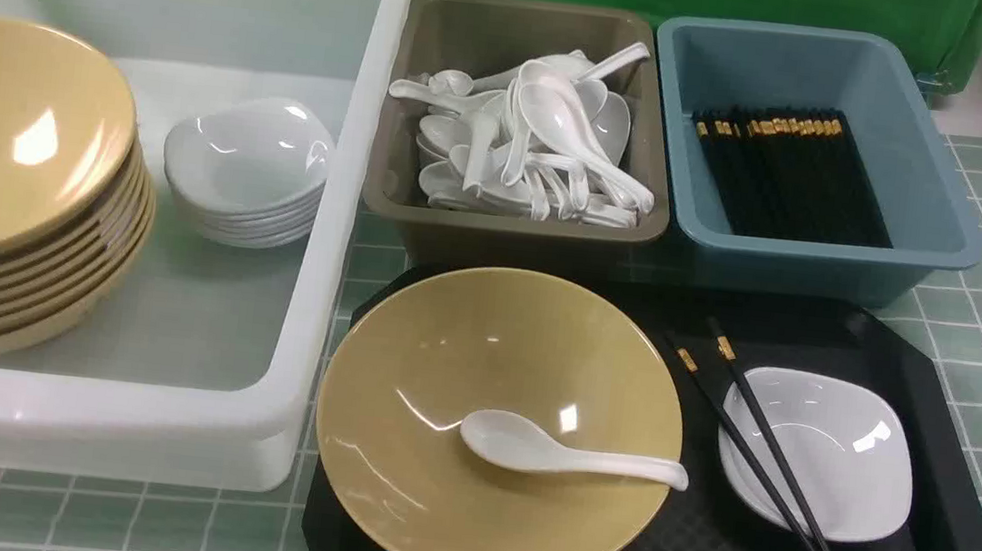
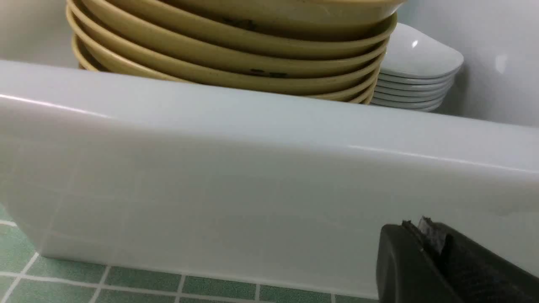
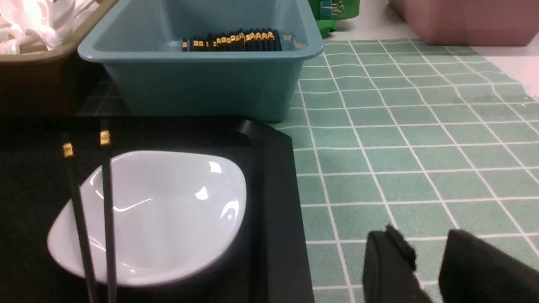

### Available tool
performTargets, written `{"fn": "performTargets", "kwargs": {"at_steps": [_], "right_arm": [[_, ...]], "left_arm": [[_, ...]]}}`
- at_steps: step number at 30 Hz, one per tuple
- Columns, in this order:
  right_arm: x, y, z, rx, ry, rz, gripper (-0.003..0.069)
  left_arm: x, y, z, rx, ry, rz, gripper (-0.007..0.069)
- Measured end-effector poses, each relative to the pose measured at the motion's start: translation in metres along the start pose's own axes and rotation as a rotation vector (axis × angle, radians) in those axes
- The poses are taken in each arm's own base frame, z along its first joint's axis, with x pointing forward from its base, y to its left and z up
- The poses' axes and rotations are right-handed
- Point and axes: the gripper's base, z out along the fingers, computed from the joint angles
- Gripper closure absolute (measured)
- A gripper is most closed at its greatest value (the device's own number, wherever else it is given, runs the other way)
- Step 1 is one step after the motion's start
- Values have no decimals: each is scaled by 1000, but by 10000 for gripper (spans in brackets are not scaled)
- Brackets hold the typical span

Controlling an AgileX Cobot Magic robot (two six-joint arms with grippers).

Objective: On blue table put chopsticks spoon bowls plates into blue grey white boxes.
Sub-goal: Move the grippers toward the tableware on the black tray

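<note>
The left gripper's jaws are pressed together with nothing between them; it sits low at the near left, just outside the near wall of the white box. The right gripper's jaws stand spread and empty, over the green tiled tablecloth just right of the black tray.

On the tray, a yellow bowl sits at the left with a white spoon lying in it, handle pointing right. Just right of it is a small white dish, and a pair of black chopsticks lies slanted across the dish's left side, gold-banded ends toward the far side.

Inside the white box are a stack of yellow bowls on the left and a stack of white dishes beside it. Beyond the tray, the grey box holds a heap of white spoons, and the blue box to its right holds a row of black chopsticks.
</note>
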Motion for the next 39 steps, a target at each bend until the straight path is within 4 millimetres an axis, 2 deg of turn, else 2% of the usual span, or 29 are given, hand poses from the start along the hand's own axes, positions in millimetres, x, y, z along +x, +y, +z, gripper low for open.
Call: {"fn": "performTargets", "kwargs": {"at_steps": [39], "right_arm": [[0, 0, 0, 0, 0, -14, 421]], "left_arm": [[0, 0, 0, 0, 0, 0, 622]]}}
